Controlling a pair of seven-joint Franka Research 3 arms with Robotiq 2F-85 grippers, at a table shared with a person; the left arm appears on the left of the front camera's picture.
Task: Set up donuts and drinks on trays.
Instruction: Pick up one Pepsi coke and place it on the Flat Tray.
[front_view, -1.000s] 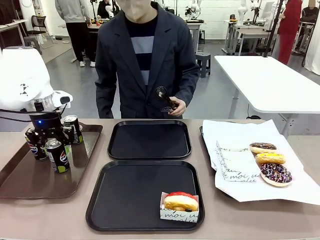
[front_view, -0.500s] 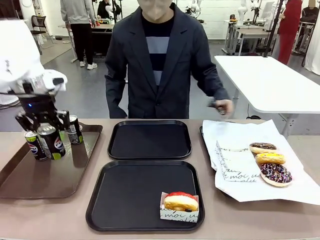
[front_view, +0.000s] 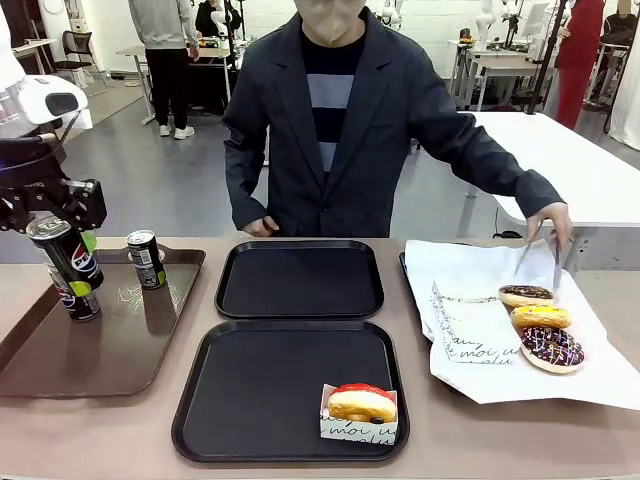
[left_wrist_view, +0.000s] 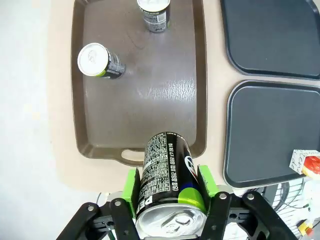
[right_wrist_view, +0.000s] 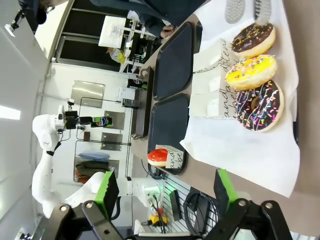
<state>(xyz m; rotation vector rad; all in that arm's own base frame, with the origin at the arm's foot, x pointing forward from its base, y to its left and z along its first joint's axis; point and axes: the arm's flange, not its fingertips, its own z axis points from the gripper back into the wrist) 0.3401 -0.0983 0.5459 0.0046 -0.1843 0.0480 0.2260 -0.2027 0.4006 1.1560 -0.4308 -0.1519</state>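
My left gripper is shut on a black drink can, tilted in the air above the brown tray. In the left wrist view the can sits between the green pads. Two more drink cans stand on the brown tray. Two black trays lie mid-table: the far one bare, the near one holding a red-glazed donut in a paper sleeve. Chocolate, yellow and sprinkled donuts lie on white paper. My right gripper is open off to the side.
The person stands at the far side and holds tongs over the chocolate donut. The white paper sheet covers the table's right part. In the left wrist view the brown tray lies below, with the black trays to its right.
My left gripper has lifted one can off the brown tray, up and to the left. The person's hand with the tongs has swung right, over the donuts.
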